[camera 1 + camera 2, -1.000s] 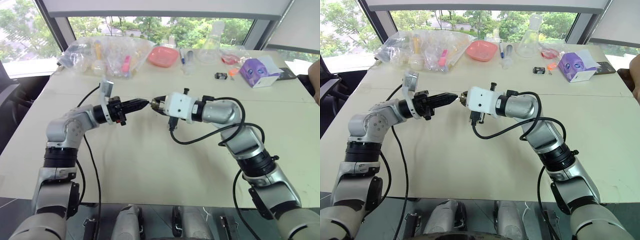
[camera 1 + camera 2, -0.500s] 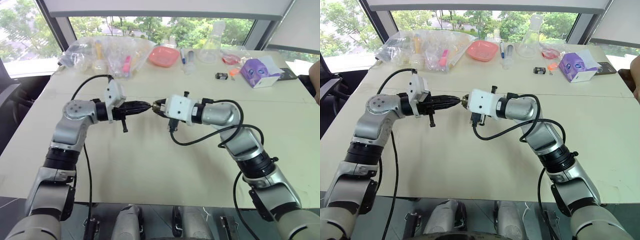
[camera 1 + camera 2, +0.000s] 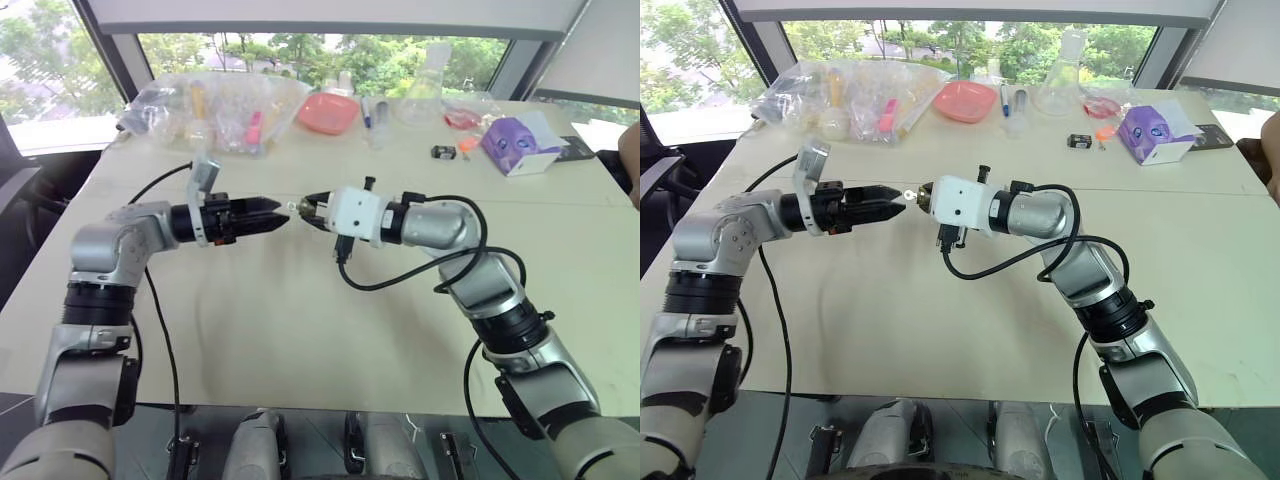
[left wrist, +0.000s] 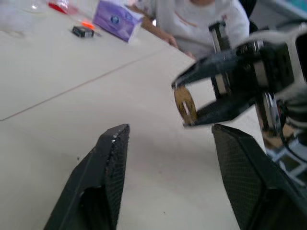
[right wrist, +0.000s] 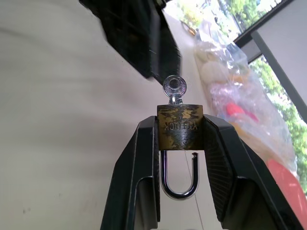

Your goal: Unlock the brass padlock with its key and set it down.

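The brass padlock point(image 5: 180, 127) hangs above the table's middle, pinched by its sides in my right gripper point(image 5: 180, 120), which is shut on it. The small silvery key point(image 5: 173, 88) sticks out of its keyhole toward my left hand. One leg of the shackle point(image 5: 178, 184) stands free of the body. My left gripper point(image 4: 170, 136) is open and level, its fingertips a short gap from the key and touching nothing. In the eye views the padlock point(image 3: 923, 194) sits between the left gripper point(image 3: 284, 215) and the right gripper point(image 3: 305, 205).
Along the table's far edge lie clear plastic bags of items point(image 3: 215, 105), a pink tray point(image 3: 327, 112), a glass flask point(image 3: 420, 95), a small black item point(image 3: 442, 152) and a purple box point(image 3: 515, 143). A person's arm point(image 3: 630, 150) shows at the right edge.
My left gripper was shut at the key and has now opened, leaving the key in the padlock. The left elbow has swung outward. The right arm holds still.
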Robot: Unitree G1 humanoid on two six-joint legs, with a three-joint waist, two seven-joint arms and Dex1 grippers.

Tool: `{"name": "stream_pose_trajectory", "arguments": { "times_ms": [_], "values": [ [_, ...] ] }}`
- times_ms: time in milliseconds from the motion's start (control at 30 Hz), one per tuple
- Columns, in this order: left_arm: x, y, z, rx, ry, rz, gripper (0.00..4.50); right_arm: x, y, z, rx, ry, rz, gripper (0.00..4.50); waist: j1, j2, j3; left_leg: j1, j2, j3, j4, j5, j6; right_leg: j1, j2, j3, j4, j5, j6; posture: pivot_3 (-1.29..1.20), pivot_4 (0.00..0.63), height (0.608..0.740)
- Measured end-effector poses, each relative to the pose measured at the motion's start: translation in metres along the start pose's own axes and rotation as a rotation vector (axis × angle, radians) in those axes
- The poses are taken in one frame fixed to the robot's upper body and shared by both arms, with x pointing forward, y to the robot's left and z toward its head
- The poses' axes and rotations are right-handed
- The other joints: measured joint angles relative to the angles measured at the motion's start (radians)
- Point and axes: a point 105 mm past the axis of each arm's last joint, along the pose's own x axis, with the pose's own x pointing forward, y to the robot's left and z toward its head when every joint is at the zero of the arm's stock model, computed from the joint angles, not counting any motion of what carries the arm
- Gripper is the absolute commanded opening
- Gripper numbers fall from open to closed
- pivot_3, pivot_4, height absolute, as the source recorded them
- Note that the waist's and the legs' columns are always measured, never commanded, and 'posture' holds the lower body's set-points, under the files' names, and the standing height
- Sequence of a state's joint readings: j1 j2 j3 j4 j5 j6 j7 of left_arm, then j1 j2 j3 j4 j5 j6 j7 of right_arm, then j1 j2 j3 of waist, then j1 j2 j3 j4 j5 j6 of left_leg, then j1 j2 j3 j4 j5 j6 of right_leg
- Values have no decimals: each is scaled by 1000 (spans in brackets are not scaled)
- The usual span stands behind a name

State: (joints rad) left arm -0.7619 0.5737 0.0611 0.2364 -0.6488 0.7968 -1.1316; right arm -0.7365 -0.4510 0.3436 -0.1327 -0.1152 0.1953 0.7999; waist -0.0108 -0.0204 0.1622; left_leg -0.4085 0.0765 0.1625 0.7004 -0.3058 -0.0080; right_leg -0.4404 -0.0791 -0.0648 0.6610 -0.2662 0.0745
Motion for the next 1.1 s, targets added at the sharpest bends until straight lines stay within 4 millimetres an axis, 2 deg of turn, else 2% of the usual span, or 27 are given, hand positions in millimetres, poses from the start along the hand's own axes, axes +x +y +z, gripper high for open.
{"name": "stream_pose_trajectory", "arguments": {
  "times_ms": [133, 333, 433, 567, 600, 767, 833, 867, 1033, 1100],
  "values": [
    [10, -4, 7, -2, -27, -25, 2751, 0, -1, 1, -23, -4, -10, 683, -4, 0, 0, 0, 0, 0, 0, 0, 0, 0, 0, 0, 0, 0, 0, 0, 150, 740],
    [15, 0, 0, -23, -16, -22, 2751, 0, -2, 2, -39, -4, -16, 683, -8, 0, 0, 0, 0, 0, 0, 0, -1, 0, 1, 0, 1, 0, 0, 0, 150, 740],
    [19, 0, -2, -27, -8, -30, 2010, 1, -2, 2, -42, -3, -18, 683, -6, 0, 0, 0, 0, 0, 0, 0, -1, 0, 1, 0, 1, 0, 0, 0, 150, 740],
    [26, -2, -1, -17, -2, -62, 202, 1, -3, 1, -51, 10, -33, 683, -4, 0, 0, 0, 0, 0, 0, 0, -1, 0, 1, 0, 0, 0, 0, 0, 150, 740],
    [27, -2, 0, -20, -5, -65, 39, 1, -4, 0, -56, 16, -37, 683, -4, 0, 0, 0, 0, 0, 0, 0, -1, 0, 1, 0, 0, 0, 0, 0, 150, 740],
    [28, -2, -1, -23, -5, -65, 37, 1, -4, 0, -60, 19, -38, 683, -8, 0, 0, 0, 0, 0, 0, 0, -1, -1, 1, 0, 1, 0, 0, 0, 150, 740],
    [28, -2, -1, -22, -6, -63, 37, 1, -4, 0, -60, 19, -38, 1760, -7, 0, 0, 0, 0, 0, 0, 0, -1, 0, 1, 0, 1, 0, 0, 0, 150, 740],
    [27, 0, -1, -18, -6, -51, 37, 1, -4, 1, -56, 12, -38, 2054, -7, 0, 0, 0, 0, 0, 0, 0, -1, 0, 1, 0, 1, 0, 0, 0, 150, 740],
    [22, 4, 5, -14, -40, -14, 37, 0, -3, -1, -51, 28, -28, 4457, -6, 0, 0, 0, 0, 0, 0, 0, -1, 0, 1, 0, 1, 0, 0, 0, 150, 740],
    [20, 5, 9, -20, -58, -5, 37, -3, -5, -5, -35, 60, -36, 4457, -5, 0, 0, 0, 0, 0, 0, 0, -1, 0, 0, 0, 1, 0, 0, 0, 150, 740]
  ]
}}
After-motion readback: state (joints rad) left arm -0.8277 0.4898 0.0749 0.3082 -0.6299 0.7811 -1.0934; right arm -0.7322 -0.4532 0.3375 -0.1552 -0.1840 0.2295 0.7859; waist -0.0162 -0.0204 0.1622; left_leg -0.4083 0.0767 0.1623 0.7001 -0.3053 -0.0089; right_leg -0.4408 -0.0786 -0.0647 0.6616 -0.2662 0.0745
